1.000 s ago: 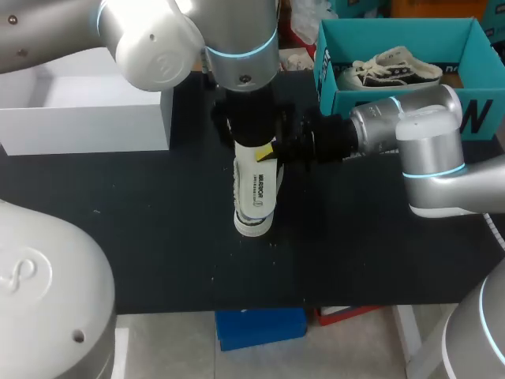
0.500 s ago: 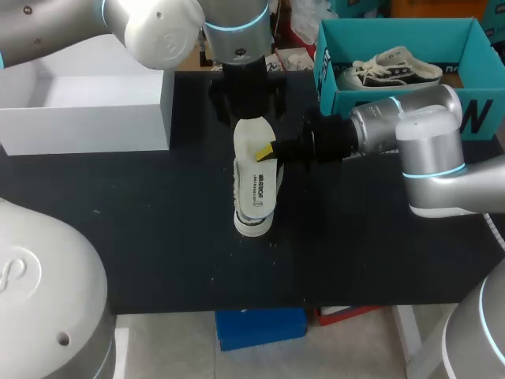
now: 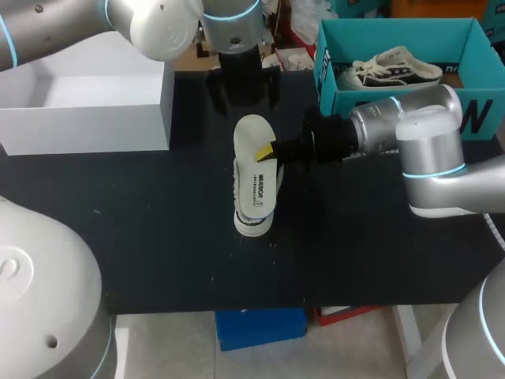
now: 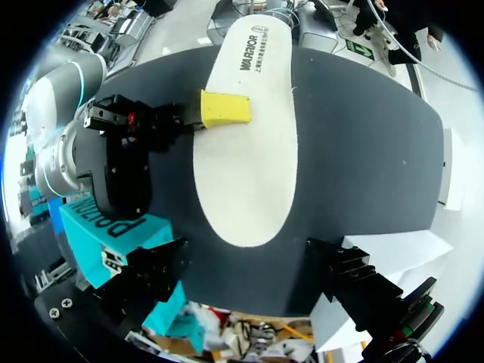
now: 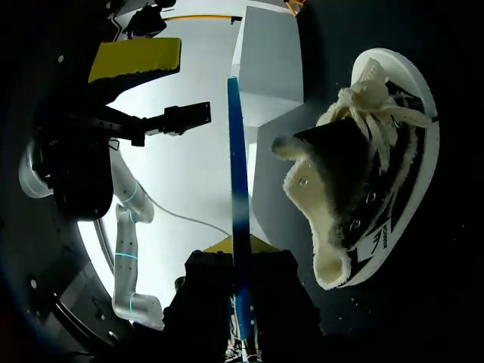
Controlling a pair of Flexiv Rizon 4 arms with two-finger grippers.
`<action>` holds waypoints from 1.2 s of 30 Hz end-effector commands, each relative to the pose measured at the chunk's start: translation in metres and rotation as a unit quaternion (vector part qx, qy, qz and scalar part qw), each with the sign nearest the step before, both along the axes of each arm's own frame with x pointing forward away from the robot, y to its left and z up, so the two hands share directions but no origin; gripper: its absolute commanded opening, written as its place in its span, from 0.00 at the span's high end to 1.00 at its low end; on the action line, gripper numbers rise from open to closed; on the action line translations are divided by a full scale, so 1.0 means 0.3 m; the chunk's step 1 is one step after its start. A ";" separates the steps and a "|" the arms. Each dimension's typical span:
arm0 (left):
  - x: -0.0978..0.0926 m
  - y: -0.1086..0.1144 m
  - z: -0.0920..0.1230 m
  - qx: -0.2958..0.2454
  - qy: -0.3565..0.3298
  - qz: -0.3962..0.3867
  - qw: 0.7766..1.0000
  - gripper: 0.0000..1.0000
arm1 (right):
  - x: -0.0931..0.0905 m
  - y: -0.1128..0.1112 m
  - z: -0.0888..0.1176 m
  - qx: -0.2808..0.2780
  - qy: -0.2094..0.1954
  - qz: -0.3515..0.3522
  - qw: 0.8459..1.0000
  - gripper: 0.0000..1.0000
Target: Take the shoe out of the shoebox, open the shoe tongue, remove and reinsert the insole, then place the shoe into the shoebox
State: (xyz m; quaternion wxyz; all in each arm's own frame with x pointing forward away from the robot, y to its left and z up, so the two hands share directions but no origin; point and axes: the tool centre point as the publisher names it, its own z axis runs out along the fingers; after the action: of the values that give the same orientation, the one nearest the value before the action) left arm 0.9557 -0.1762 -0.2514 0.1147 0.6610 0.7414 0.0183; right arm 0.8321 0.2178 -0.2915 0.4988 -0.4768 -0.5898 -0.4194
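Observation:
A black-and-white sneaker (image 3: 255, 201) lies on the black table, with its fleecy opening and laces (image 5: 363, 166) facing the right wrist view. Its cream insole (image 3: 252, 138) hangs over the shoe's heel end, and my right gripper (image 3: 268, 150) is shut on its edge. In the right wrist view the insole (image 5: 239, 174) is a thin blue line rising from between the gripper's (image 5: 238, 253) fingers. One yellow fingertip (image 4: 224, 110) rests on the insole (image 4: 246, 166) in the left wrist view. My left gripper (image 3: 241, 87) is open, behind and above the insole, its fingers (image 4: 144, 276) spread wide and touching nothing.
The teal shoebox (image 3: 394, 99) stands at the back right with a second sneaker (image 3: 390, 69) inside. A white open box (image 3: 87, 118) sits at the back left. My right arm stretches across the table between the shoebox and the shoe.
My left arm has drawn back toward the far side of the table, uncovering the insole. The right gripper, insole and shoe have kept still.

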 end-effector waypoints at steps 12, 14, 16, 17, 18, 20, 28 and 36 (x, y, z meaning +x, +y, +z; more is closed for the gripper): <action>-0.019 -0.020 0.006 -0.007 -0.001 -0.002 1.000 0.00 | -0.001 0.002 0.000 0.000 0.000 -0.001 1.000 1.00; -0.042 -0.021 0.016 -0.007 -0.003 -0.003 1.000 0.00 | -0.001 0.002 0.000 0.000 0.000 -0.001 1.000 1.00; -0.066 -0.021 0.023 -0.007 -0.004 -0.004 1.000 0.00 | -0.001 0.002 0.000 0.000 0.000 -0.001 1.000 1.00; -0.082 -0.022 0.026 -0.006 -0.004 -0.005 1.000 0.00 | -0.001 0.002 0.000 0.000 0.000 -0.001 1.000 1.00; -0.099 -0.025 0.029 -0.005 -0.004 -0.006 1.000 0.00 | -0.001 0.002 0.000 0.000 0.000 -0.001 1.000 1.00; -0.133 -0.028 0.036 -0.003 -0.004 -0.008 1.000 0.00 | -0.001 0.002 0.000 0.000 0.000 -0.001 1.000 1.00; -0.285 -0.035 0.059 0.002 -0.002 -0.011 1.000 0.00 | -0.001 0.002 0.000 0.000 0.000 -0.001 1.000 1.00; -0.418 -0.009 0.065 -0.002 0.001 0.001 1.000 0.00 | -0.001 0.002 0.000 0.000 0.000 -0.001 1.000 1.00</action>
State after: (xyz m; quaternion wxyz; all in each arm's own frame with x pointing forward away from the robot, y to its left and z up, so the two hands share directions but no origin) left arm 0.8440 -0.1881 -0.2331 0.0988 0.6627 0.7423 0.0095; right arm 0.8321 0.2178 -0.2915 0.4988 -0.4768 -0.5898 -0.4195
